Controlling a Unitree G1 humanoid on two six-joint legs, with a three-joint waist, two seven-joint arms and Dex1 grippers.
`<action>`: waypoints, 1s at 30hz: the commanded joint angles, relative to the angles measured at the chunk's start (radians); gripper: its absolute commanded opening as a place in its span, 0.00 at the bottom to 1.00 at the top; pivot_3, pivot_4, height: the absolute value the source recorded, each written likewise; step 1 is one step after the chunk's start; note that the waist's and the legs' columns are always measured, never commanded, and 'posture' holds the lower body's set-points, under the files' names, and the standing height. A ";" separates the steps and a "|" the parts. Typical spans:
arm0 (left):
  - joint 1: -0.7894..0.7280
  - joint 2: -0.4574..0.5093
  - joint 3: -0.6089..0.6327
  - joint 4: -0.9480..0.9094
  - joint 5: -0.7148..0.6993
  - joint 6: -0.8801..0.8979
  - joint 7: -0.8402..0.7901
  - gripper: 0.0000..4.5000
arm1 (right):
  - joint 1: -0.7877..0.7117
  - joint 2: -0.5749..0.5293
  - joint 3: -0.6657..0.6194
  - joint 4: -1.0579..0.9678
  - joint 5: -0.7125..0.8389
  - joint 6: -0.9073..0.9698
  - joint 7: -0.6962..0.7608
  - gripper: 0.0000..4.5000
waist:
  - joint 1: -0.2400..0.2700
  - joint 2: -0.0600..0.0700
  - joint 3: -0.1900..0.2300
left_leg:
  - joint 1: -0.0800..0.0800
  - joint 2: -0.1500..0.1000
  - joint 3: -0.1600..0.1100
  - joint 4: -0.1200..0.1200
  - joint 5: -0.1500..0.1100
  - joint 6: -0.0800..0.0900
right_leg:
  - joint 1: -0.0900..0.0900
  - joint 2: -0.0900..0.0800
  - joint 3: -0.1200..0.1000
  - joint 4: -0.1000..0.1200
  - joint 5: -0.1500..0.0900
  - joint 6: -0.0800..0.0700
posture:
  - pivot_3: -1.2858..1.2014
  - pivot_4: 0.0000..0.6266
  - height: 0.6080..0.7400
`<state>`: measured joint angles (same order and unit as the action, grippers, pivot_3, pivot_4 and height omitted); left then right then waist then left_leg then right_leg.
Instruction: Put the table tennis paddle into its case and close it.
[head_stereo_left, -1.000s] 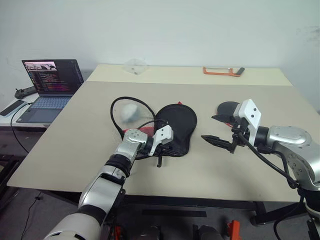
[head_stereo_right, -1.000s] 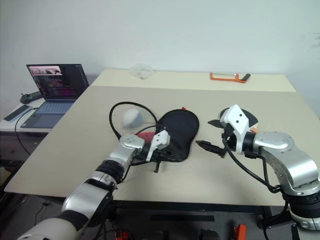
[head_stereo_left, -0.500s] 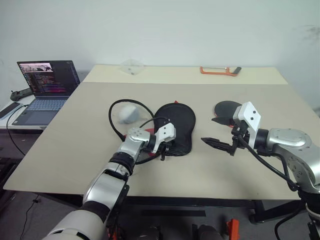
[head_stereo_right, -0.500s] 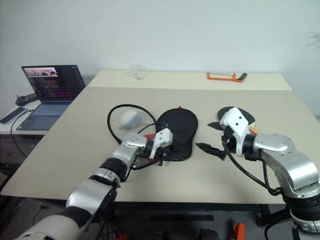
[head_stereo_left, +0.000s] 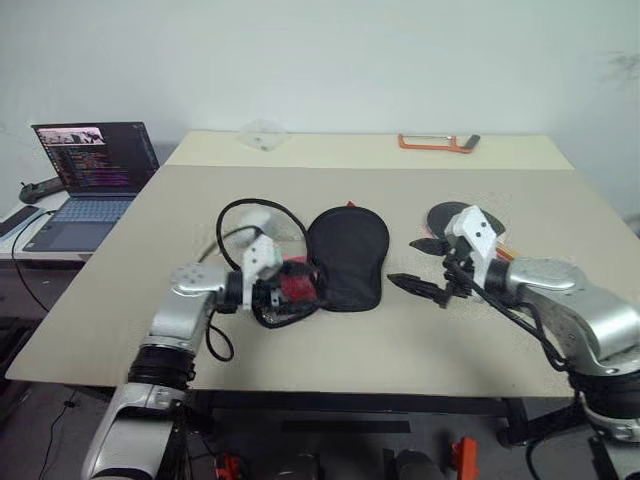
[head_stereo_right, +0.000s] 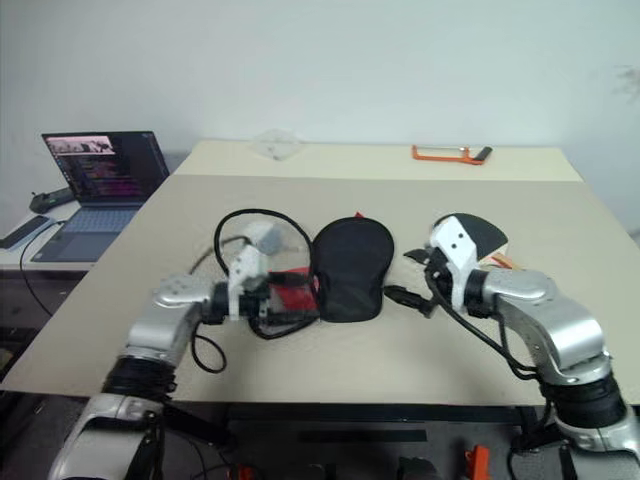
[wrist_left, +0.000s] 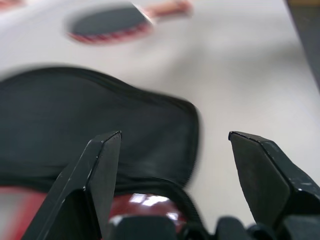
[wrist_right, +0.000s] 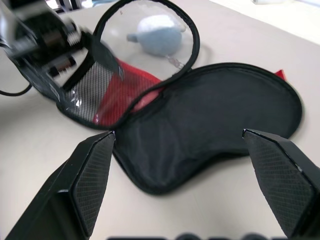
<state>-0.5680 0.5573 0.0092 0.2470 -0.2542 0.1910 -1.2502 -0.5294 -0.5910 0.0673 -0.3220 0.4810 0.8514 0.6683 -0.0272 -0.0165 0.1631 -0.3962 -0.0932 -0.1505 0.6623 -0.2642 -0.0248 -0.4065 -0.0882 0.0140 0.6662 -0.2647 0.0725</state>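
While the case (head_stereo_left: 345, 258) lies unzipped on the table (head_stereo_left: 400, 340), both grippers flank it, spread wide and empty: left gripper (head_stereo_left: 290, 292), right gripper (head_stereo_left: 412, 285). The table tennis paddle (head_stereo_left: 450, 215) rests right of the case.

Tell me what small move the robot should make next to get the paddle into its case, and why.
Probably swing the right gripper, which is open, left to the black half of the case. The paddle lies on the table behind that arm, outside the case, and the case must be held open for it to go in. The left gripper is open beside the case's red pocket.
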 joint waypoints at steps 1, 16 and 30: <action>0.024 0.037 0.087 -0.071 -0.057 0.072 0.083 0.83 | -0.064 0.099 0.016 0.115 -0.072 -0.002 -0.128 1.00 | -0.003 0.000 0.000 | 0.001 0.000 0.000 0.000 0.000 0.000 | 0.000 0.000 0.001 0.000 0.000 0.000 | 0.52 0.24 1.00; 0.117 0.207 0.180 -0.108 -0.172 0.172 0.045 0.83 | -0.202 0.378 0.035 0.537 -0.203 -0.077 -0.262 1.00 | -0.015 0.001 0.000 | 0.000 0.001 0.003 -0.002 0.000 -0.001 | -0.005 0.000 0.003 0.001 0.000 -0.001 | 0.52 0.24 1.00; 0.166 0.219 0.174 -0.074 -0.163 0.096 0.039 0.84 | -0.258 0.450 0.053 0.687 -0.298 -0.180 -0.265 0.91 | -0.023 0.001 0.000 | 0.000 0.000 0.003 -0.001 0.000 -0.001 | -0.006 0.000 0.004 0.006 0.000 -0.001 | 0.52 0.24 1.00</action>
<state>-0.4006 0.7637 0.1630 0.1887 -0.4116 0.3039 -1.2113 -0.7781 -0.1289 0.1408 0.4030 0.1807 0.6827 0.4006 -0.0507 -0.0158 0.1632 -0.3961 -0.0931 -0.1471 0.6609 -0.2638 -0.0256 -0.4135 -0.0881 0.0182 0.6727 -0.2644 0.0713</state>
